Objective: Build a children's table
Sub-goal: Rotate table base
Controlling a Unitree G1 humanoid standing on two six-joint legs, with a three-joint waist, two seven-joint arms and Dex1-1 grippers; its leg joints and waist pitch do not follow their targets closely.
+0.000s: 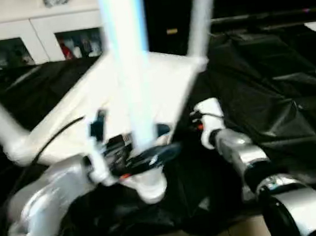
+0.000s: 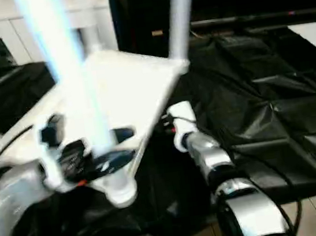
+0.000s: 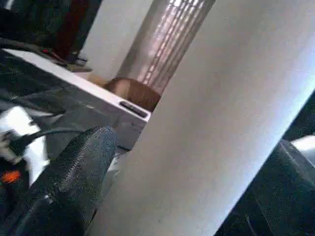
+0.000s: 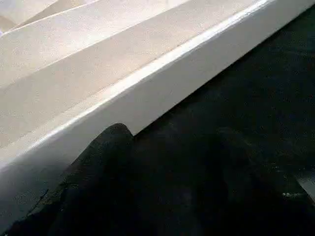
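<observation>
The children's table lies upside down on the black sheet, its white top tilted and its tube legs pointing up. The left claw stands at the near corner socket, its black fingers spread on either side of the near leg; whether they press it I cannot tell. The right claw sits just beside the top's right edge, part-open and holding nothing. A white glass-door cabinet stands beyond.
</observation>
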